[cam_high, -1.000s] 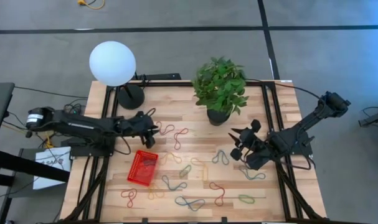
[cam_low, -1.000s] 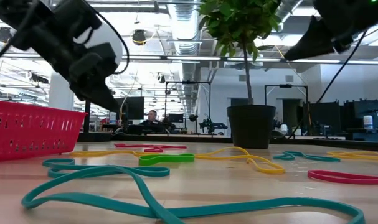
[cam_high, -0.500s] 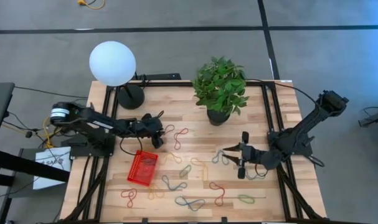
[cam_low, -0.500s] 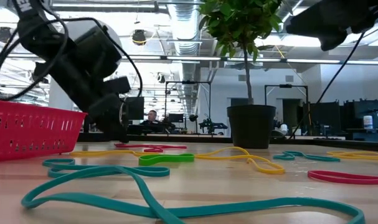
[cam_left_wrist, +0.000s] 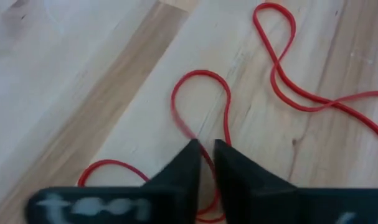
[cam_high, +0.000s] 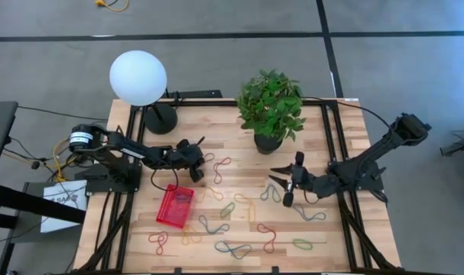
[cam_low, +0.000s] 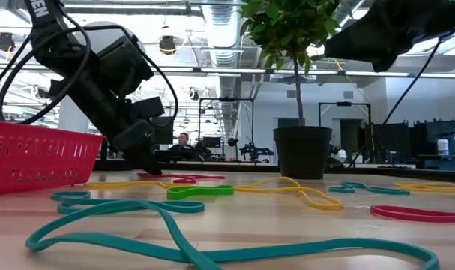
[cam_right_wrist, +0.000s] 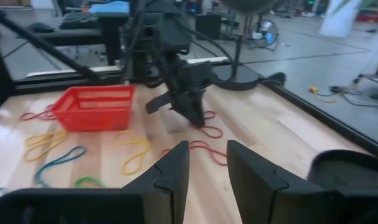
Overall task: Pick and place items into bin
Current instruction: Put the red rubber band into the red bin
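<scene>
Coloured rubber bands lie scattered flat on the wooden table (cam_high: 239,130). The red mesh bin (cam_high: 175,206) stands on the table's left half, also seen in the low view (cam_low: 32,157) and the right wrist view (cam_right_wrist: 95,107). My left gripper (cam_high: 197,169) is down at the table beyond the bin, shut on a twisted red band (cam_left_wrist: 201,93). My right gripper (cam_high: 285,183) hangs open above a teal band (cam_high: 271,192), touching nothing, its fingers pointing toward the table's left. My left gripper pinches the red band between its two fingertips (cam_left_wrist: 190,158) at the narrow middle (cam_left_wrist: 195,134), between the band's two loops. The fingers slant down from the table's left. The band lies flat on the wood, one loop ahead of the fingers and one behind.
A second red band (cam_high: 220,166) lies just right of the held one. A potted plant (cam_high: 270,107) stands at the far middle and a white globe lamp (cam_high: 138,76) at the far left. Green, yellow and blue bands (cam_high: 233,248) cover the near half.
My left gripper has moved toward the table's right and dropped down onto the red band by the bin. My right gripper has swung toward the table's left over the teal band, its fingers turning to point left.
</scene>
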Controlling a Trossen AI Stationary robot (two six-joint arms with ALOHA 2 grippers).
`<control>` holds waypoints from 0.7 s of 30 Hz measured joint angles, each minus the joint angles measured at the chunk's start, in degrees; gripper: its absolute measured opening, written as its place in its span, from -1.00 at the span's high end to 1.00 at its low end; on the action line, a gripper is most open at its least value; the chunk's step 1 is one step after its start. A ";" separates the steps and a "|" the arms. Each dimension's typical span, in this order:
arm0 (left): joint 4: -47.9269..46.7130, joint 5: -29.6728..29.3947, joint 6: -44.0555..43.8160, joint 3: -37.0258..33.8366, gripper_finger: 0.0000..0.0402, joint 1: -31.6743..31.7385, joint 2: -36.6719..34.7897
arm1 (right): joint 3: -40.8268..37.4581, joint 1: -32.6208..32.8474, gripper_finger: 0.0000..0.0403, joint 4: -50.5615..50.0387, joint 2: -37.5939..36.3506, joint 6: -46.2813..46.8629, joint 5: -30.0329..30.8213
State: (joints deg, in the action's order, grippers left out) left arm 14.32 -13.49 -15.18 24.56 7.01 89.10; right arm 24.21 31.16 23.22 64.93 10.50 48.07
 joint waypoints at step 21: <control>-39.79 -2.08 -5.38 11.58 1.00 -20.43 -39.61 | 0.00 -5.52 0.49 -0.45 0.04 3.56 -0.22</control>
State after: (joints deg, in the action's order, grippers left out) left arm -25.47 -15.57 -20.56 36.13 -13.42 49.49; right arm 24.21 25.63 22.77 64.96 14.06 47.86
